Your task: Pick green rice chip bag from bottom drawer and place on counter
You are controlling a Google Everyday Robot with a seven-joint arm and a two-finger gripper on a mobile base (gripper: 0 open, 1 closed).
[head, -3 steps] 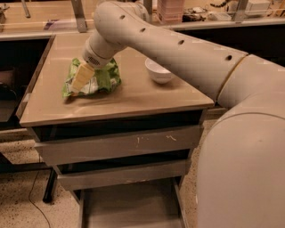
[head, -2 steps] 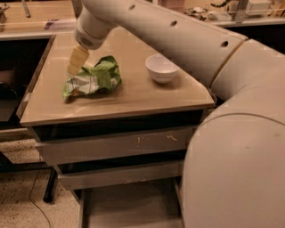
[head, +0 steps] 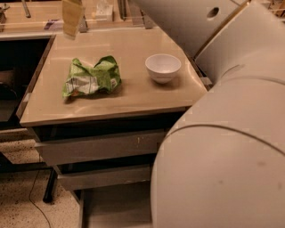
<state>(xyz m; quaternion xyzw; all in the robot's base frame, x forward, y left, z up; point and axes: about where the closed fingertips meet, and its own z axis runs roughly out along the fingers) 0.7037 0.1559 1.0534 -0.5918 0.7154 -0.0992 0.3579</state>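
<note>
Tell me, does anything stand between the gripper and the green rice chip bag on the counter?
Nothing visible does. The gripper hangs above the back left part of the counter. The green rice chip bag lies nearer the front, with only bare counter between them. The white bowl stands off to the side, apart from the bag.

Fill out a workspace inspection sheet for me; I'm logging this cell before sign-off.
Surface: counter, glossy beige, carrying two items.
Job's things: green rice chip bag lies crumpled on the counter's left half; bottom drawer is pulled out, no bag in the part showing.
Clutter: white bowl, upright, right of the bag, apart from it.
Grippers: pincer raised over the counter's back-left area, apart from the bag.
Cables: thin cable on the floor, left of the drawers.
Surroundings: robot arm fills the right side; cluttered back shelf behind.
</note>
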